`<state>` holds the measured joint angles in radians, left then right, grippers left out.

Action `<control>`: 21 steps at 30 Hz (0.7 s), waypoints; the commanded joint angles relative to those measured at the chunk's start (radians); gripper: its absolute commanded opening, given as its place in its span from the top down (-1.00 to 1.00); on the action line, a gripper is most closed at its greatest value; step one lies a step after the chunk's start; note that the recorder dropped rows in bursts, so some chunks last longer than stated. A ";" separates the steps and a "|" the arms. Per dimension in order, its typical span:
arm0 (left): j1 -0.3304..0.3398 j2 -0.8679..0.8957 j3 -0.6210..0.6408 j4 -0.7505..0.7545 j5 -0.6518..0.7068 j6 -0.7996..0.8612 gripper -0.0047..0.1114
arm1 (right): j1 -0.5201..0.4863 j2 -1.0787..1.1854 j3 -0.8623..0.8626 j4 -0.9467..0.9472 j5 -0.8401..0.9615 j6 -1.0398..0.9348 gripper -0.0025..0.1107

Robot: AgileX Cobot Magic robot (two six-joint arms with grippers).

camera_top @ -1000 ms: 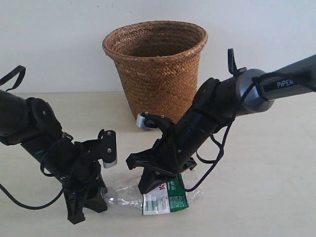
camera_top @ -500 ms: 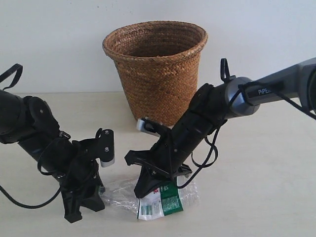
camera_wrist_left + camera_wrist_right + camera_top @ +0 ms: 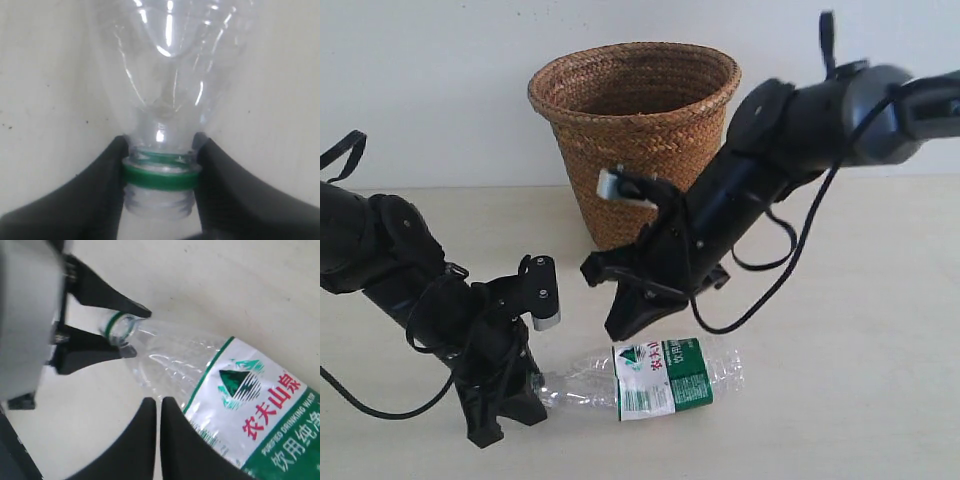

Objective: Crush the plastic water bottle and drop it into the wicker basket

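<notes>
left tool [image 3: 161, 146] pinches the plastic water bottle [image 3: 655, 378].

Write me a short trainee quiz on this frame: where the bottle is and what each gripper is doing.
1. True or false: the plastic water bottle lies inside the wicker basket.
2. Fill in: the right gripper, above the bottle, has its fingers shut and holds ___.
3. What does the left gripper clamp?
A) the label
B) the neck
C) the basket's rim

Key: 1 false, it lies on its side on the table; 2 nothing; 3 B.
</notes>
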<state>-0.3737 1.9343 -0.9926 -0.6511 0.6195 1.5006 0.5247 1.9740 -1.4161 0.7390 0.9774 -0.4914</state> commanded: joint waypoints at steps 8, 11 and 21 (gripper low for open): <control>-0.008 -0.080 -0.002 -0.017 0.038 0.028 0.84 | -0.018 -0.426 0.192 -0.462 0.053 0.257 0.96; -0.008 -0.156 -0.002 -0.017 0.086 0.067 0.84 | -0.067 -0.558 0.289 -0.465 0.036 0.259 0.96; -0.008 -0.415 -0.002 -0.021 0.185 0.086 0.84 | -0.193 -0.841 0.541 -0.465 0.036 0.259 0.96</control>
<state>-0.3737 1.5818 -0.9926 -0.6552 0.7650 1.5805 0.3463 1.1911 -0.9235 0.2736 1.0161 -0.2320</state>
